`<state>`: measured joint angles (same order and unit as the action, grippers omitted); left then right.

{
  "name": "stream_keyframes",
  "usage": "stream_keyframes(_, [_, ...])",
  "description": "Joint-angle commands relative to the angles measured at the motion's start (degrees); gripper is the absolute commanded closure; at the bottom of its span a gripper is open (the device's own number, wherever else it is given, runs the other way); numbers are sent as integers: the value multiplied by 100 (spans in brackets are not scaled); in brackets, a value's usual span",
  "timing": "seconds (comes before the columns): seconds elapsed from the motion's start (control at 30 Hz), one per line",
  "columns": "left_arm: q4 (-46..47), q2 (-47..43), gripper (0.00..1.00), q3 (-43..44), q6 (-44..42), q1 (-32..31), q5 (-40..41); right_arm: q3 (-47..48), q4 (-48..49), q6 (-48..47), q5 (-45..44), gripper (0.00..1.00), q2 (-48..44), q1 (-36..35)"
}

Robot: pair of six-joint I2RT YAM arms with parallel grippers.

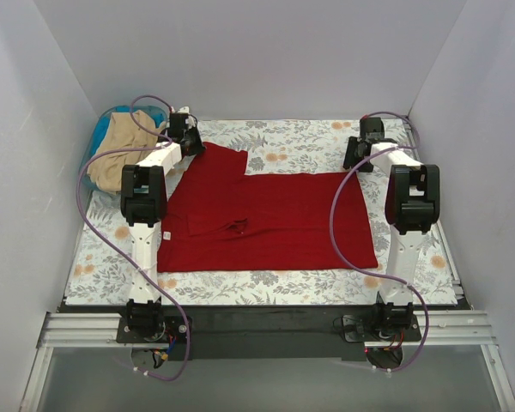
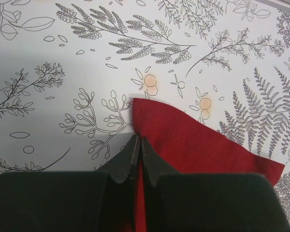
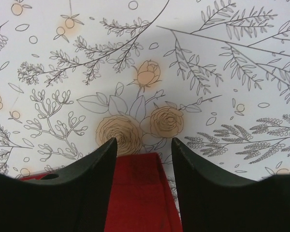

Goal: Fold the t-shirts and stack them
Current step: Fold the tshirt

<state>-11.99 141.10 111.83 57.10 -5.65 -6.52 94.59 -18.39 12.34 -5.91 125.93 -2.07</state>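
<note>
Reaches with both arms to the far side: left pinched, right parted.

Rises with the left arm [image 1: 143,193] from its near-edge base, elbow bent, forearm angled forward and right toward the far-left corner. Clamps the left gripper [image 2: 137,141] fully, fingers [image 2: 123,162] pressed tip to tip with a corner of the red shirt [image 2: 193,140] caught between them. Mirrors that with the right arm [image 1: 412,202], elbow raised, forearm angled forward and left toward the far right. Points the right gripper [image 3: 144,145] downward, fingers [image 3: 87,183] standing apart, a red hem showing in the gap near their tips; cannot tell whether either finger touches it.
</note>
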Motion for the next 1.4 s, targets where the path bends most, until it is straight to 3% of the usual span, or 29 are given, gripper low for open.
stream_keyframes(0.0, [-23, -539, 100, -100, -32, -15, -24, -186, -358, 128, -164, 45, -253, -136])
stream_keyframes(0.6, [-23, -662, 100, -109, -6, -24, -86, -204, -710, 269, -560, 62, -315, -154])
stream_keyframes(0.83, [12, -759, 100, -48, 29, -24, -95, -81, -718, 260, -455, 97, -271, -163])
stream_keyframes(0.87, [38, -768, 100, -21, 29, -24, -103, -63, -727, 260, -463, 99, -279, -163])
stream_keyframes(1.2, [214, -1514, 100, -73, 99, -24, -51, -37, -736, 216, -534, 99, -402, -154])
stream_keyframes(1.37, [390, -2015, 100, -618, 108, -24, 98, -63, -736, 164, -613, 99, -543, -154])
